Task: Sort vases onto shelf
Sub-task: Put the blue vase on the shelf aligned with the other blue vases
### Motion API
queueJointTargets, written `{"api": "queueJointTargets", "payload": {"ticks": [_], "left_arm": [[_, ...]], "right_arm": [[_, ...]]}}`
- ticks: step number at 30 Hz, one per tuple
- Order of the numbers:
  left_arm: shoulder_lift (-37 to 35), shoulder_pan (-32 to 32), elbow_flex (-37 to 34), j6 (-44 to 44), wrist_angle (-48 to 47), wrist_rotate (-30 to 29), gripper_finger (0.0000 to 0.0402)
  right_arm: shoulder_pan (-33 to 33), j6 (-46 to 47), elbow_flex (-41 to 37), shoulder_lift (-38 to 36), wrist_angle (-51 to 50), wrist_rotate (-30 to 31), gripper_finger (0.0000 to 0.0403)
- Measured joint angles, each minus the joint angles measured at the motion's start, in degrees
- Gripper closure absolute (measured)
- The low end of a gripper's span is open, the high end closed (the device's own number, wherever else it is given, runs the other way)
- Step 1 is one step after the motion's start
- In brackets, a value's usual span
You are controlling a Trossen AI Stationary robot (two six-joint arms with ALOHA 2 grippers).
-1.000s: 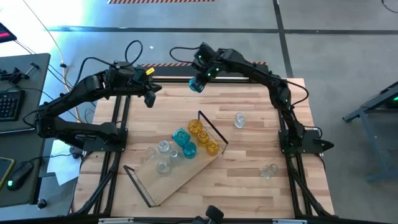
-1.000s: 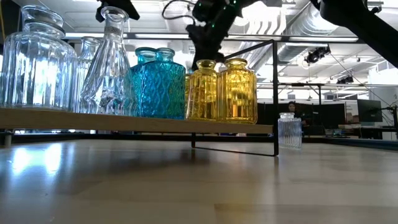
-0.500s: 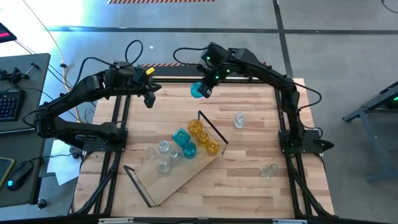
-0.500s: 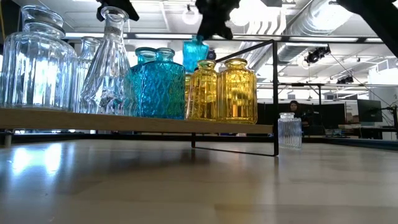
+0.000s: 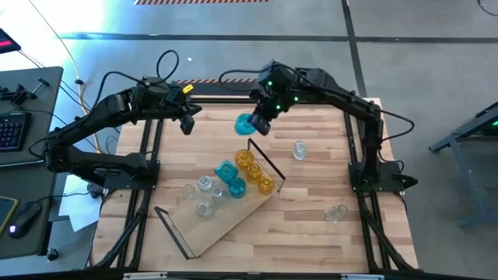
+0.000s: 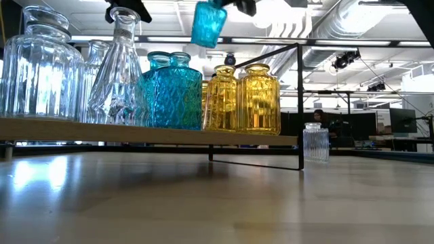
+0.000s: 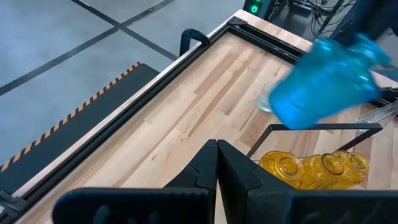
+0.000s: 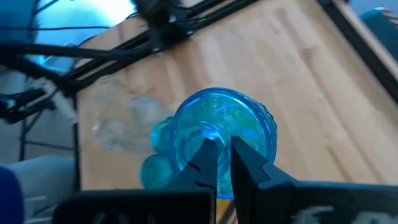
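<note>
Carried in from the table's far edge, the teal vase (image 5: 246,123) now hangs in the right gripper (image 5: 259,124), jaws pinched on its rim, just at 12 o'clock of the shelf (image 5: 226,218). From above it looks close to the yellow vases (image 5: 254,170); only the low view shows it lifted clear above them, tilted, with the gripper cut off there. Its wrist view looks straight into the mouth. At 10 o'clock, the left gripper (image 5: 187,124) waits, jaws shut and empty. Two clear vases stand off the shelf.
</note>
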Motion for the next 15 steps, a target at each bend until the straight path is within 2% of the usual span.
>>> {"api": "queueJointTargets", "payload": {"ticks": [8,15], "left_arm": [[0.0,0.0,0.0,0.01,0.01,0.0,0.0402],[-0.02,0.0,0.0,0.0,-0.33,0.17,0.0402]], "right_arm": [[7.6,5.36,-0.02,-0.22,0.04,-1.28,0.0403],[14.63,13.64,-0.02,-0.22,1.41,5.11,0.0403]]}}
